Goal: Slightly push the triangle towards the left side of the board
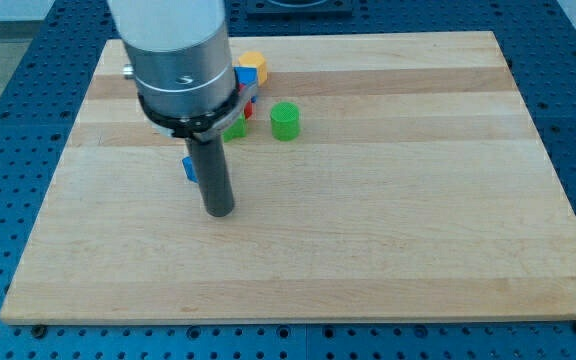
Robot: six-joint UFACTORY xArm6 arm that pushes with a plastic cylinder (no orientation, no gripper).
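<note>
My tip (218, 211) rests on the wooden board (368, 230) in the left half. A small blue block (188, 168), mostly hidden behind the rod, sits just up and left of the tip; its shape cannot be made out. A green cylinder (285, 121) stands to the upper right of the tip. Closer to the rod, a green block (236, 127) shows partly. Above it lie a blue block (245, 78), a small red block (249, 104) and a yellow block (254, 62), all partly hidden by the arm's body.
The arm's large grey body (178, 60) covers the board's upper left area. A blue perforated table (8, 120) surrounds the board on all sides.
</note>
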